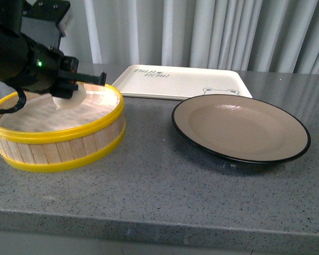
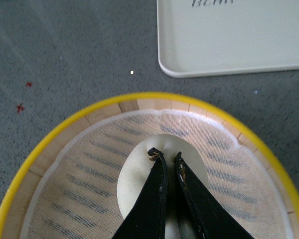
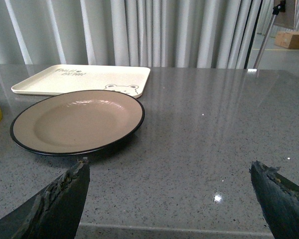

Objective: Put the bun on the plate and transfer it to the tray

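Observation:
The white bun (image 1: 70, 98) (image 2: 134, 184) sits in the yellow-rimmed steamer basket (image 1: 69, 139) (image 2: 55, 134) at the left of the counter. My left gripper (image 1: 81, 81) (image 2: 166, 155) is shut on the bun, its two black fingers pinching the top. The brown plate (image 1: 239, 130) (image 3: 77, 119) with its black rim lies to the right of the basket and holds nothing. Behind it lies the cream tray (image 1: 181, 82) (image 2: 229, 40) (image 3: 79, 78) with a bear face. My right gripper (image 3: 169, 172) hangs open near the counter's front edge, to the right of the plate.
Grey speckled counter (image 1: 165, 191) runs under everything, with its front edge close in the front view. Grey curtains (image 1: 228, 32) hang behind. A cardboard box (image 3: 293, 40) sits far off on another surface in the right wrist view.

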